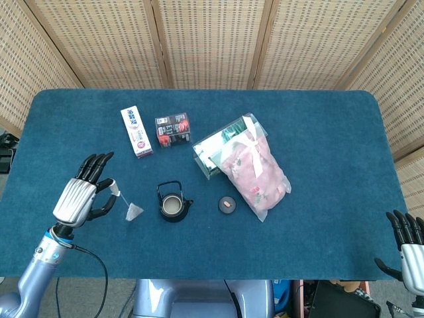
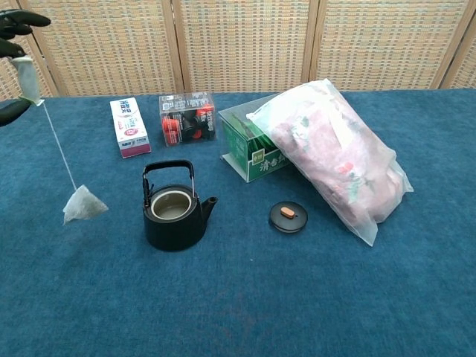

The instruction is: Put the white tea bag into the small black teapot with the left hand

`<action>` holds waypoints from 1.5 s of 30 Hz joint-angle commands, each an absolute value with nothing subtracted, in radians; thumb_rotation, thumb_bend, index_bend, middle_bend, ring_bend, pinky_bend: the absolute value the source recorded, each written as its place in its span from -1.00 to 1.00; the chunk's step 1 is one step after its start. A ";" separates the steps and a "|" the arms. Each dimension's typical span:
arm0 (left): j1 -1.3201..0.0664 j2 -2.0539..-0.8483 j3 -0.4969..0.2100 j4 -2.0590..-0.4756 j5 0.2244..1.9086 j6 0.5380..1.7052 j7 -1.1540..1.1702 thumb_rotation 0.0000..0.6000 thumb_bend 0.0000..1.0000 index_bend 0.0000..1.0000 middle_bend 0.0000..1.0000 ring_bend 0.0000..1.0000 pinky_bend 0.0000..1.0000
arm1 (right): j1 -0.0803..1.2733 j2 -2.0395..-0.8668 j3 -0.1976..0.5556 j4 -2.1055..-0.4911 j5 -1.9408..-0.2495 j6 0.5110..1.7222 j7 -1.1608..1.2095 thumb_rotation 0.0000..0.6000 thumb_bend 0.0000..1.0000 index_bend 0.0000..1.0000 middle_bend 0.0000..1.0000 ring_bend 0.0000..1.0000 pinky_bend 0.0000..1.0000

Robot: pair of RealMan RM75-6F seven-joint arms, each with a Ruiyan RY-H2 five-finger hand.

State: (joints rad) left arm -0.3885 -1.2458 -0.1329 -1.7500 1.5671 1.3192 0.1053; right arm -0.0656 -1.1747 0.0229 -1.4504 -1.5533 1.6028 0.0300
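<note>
My left hand [image 1: 85, 193] pinches the paper tag of the white tea bag [image 1: 134, 212] and holds it raised; the bag [image 2: 83, 205] dangles on its string, clear of the cloth, left of the small black teapot [image 1: 173, 203]. In the chest view only my left hand's fingertips [image 2: 16, 22] show at the top left corner. The teapot [image 2: 174, 210] stands upright and open, handle up. Its round black lid [image 1: 227, 205] with a red knob lies to the right. My right hand [image 1: 411, 253] hangs off the table's front right corner, fingers apart and holding nothing.
Behind the teapot lie a white and pink box [image 1: 136, 132], a clear box of dark items [image 1: 173, 130], a green tea box [image 1: 213, 148] and a pink bagged bundle [image 1: 255, 168] leaning on it. Blue cloth covers the table [image 1: 318, 146]; wicker screens stand behind.
</note>
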 commanded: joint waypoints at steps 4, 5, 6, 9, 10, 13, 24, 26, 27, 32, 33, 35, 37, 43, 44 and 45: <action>-0.423 -1.245 -0.149 -1.783 1.572 1.294 0.139 1.00 -0.06 0.25 -1.00 -1.00 -1.00 | -0.067 -1.178 0.020 -1.446 -1.554 1.601 0.034 1.00 -0.86 -0.82 -0.70 -0.98 -0.82; -0.430 -1.247 -0.153 -1.788 1.568 1.288 0.143 1.00 -0.06 0.25 -1.00 -1.00 -1.00 | -0.068 -1.178 0.020 -1.445 -1.553 1.601 0.034 1.00 -0.86 -0.82 -0.70 -0.98 -0.82; -0.435 -1.247 -0.156 -1.791 1.563 1.282 0.144 1.00 -0.06 0.25 -1.00 -1.00 -1.00 | -0.068 -1.178 0.020 -1.445 -1.553 1.601 0.035 1.00 -0.86 -0.82 -0.70 -0.98 -0.82; -0.452 -1.252 -0.167 -1.797 1.547 1.265 0.144 1.00 -0.06 0.25 -1.00 -1.00 -1.00 | -0.070 -1.179 0.019 -1.444 -1.553 1.603 0.037 1.00 -0.86 -0.82 -0.70 -0.98 -0.82; -0.457 -1.255 -0.171 -1.798 1.541 1.261 0.144 1.00 -0.06 0.25 -1.00 -1.00 -1.00 | -0.070 -1.178 0.019 -1.444 -1.552 1.603 0.037 1.00 -0.86 -0.82 -0.70 -0.98 -0.82; -0.481 -1.264 -0.187 -1.799 1.521 1.239 0.144 1.00 -0.06 0.25 -1.00 -1.00 -1.00 | -0.072 -1.179 0.018 -1.442 -1.548 1.599 0.037 1.00 -0.86 -0.82 -0.70 -0.98 -0.82; -0.550 -1.313 -0.218 -1.798 1.463 1.179 0.191 1.00 -0.06 0.25 -1.00 -1.00 -1.00 | -0.077 -1.181 0.020 -1.441 -1.538 1.599 0.037 1.00 -0.86 -0.82 -0.70 -0.98 -0.82; -0.559 -1.322 -0.219 -1.798 1.455 1.171 0.196 1.00 -0.06 0.25 -1.00 -1.00 -1.00 | -0.079 -1.181 0.020 -1.440 -1.535 1.598 0.037 1.00 -0.86 -0.82 -0.70 -0.98 -0.82; -0.565 -1.328 -0.218 -1.797 1.452 1.165 0.199 1.00 -0.06 0.25 -1.00 -1.00 -1.00 | -0.078 -1.182 0.019 -1.440 -1.534 1.596 0.036 1.00 -0.86 -0.82 -0.70 -0.98 -0.82; -0.575 -1.336 -0.213 -1.790 1.444 1.160 0.204 1.00 -0.06 0.25 -1.00 -1.00 -1.00 | -0.078 -1.184 0.020 -1.438 -1.532 1.593 0.036 1.00 -0.86 -0.82 -0.70 -0.98 -0.82; -0.577 -1.338 -0.213 -1.788 1.441 1.160 0.204 1.00 -0.06 0.25 -1.00 -1.00 -1.00 | -0.078 -1.184 0.020 -1.438 -1.532 1.593 0.036 1.00 -0.86 -0.82 -0.70 -0.98 -0.82; -0.580 -1.342 -0.212 -1.783 1.435 1.160 0.207 1.00 -0.06 0.25 -1.00 -1.00 -1.00 | -0.078 -1.184 0.020 -1.438 -1.532 1.591 0.036 1.00 -0.86 -0.82 -0.70 -0.98 -0.82; -0.584 -1.347 -0.210 -1.777 1.428 1.157 0.206 1.00 -0.06 0.25 -1.00 -1.00 -1.00 | -0.077 -1.185 0.020 -1.437 -1.531 1.589 0.037 1.00 -0.86 -0.82 -0.70 -0.98 -0.82; -0.599 -1.363 -0.212 -1.758 1.425 1.154 0.199 1.00 -0.06 0.25 -1.00 -1.00 -1.00 | -0.077 -1.185 0.021 -1.435 -1.528 1.587 0.037 1.00 -0.86 -0.82 -0.70 -0.98 -0.82; -0.602 -1.367 -0.216 -1.755 1.427 1.157 0.198 1.00 -0.06 0.25 -1.00 -1.00 -1.00 | -0.077 -1.185 0.021 -1.436 -1.529 1.588 0.038 1.00 -0.86 -0.82 -0.70 -0.98 -0.82; -0.606 -1.371 -0.220 -1.753 1.429 1.162 0.195 1.00 -0.06 0.25 -1.00 -1.00 -1.00 | -0.077 -1.185 0.022 -1.436 -1.529 1.588 0.038 1.00 -0.86 -0.82 -0.70 -0.98 -0.82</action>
State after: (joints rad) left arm -0.6031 -1.3679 -0.2176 -1.7551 1.4273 1.1589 0.1972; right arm -0.0773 -1.1851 0.0216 -1.4360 -1.5289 1.5879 0.0381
